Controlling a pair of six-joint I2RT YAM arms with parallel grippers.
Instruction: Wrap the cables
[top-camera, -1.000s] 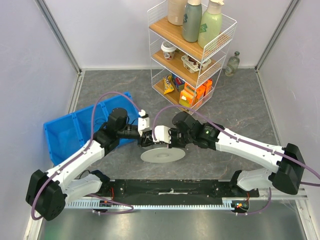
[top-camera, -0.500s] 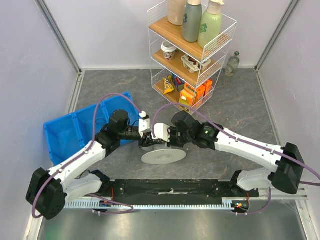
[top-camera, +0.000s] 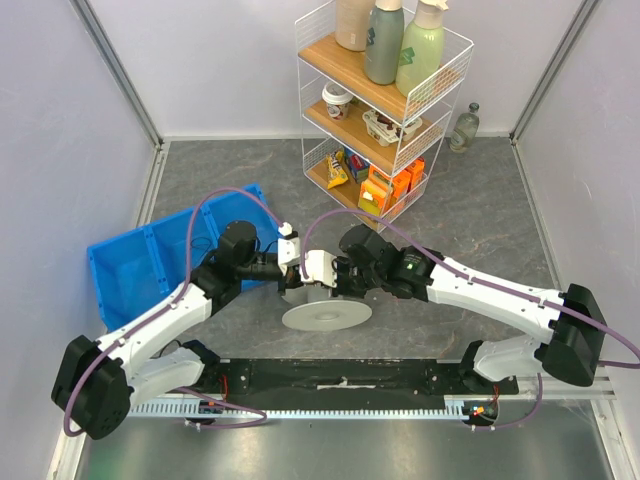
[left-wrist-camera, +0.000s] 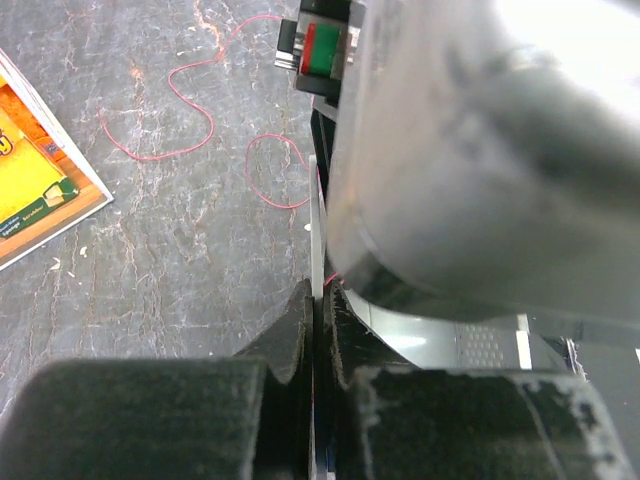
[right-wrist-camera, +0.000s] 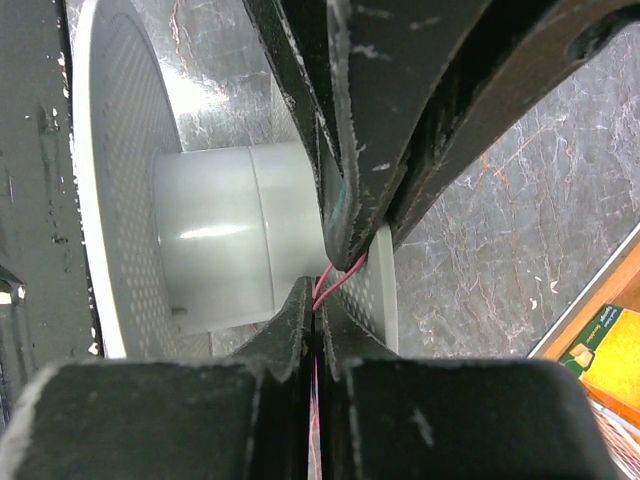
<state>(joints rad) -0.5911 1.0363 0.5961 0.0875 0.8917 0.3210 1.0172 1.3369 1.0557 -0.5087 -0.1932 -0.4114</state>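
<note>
A white spool lies on the grey table between the two arms. Both grippers meet above its core. My left gripper is shut, with the thin red cable pinched at its tips; the cable's loose loops trail over the table beyond. My right gripper is also shut on the red cable, right next to the spool's core. In the right wrist view the left fingers come down from above and hold the same strand, a short way from the right gripper.
A blue bin sits at the left behind the left arm. A white wire shelf with bottles and snack packs stands at the back, a small glass bottle beside it. An orange-yellow packet lies on the bottom shelf.
My left gripper has closed onto the cable. Both grippers have stayed almost in place over the spool; the right one stayed shut.
</note>
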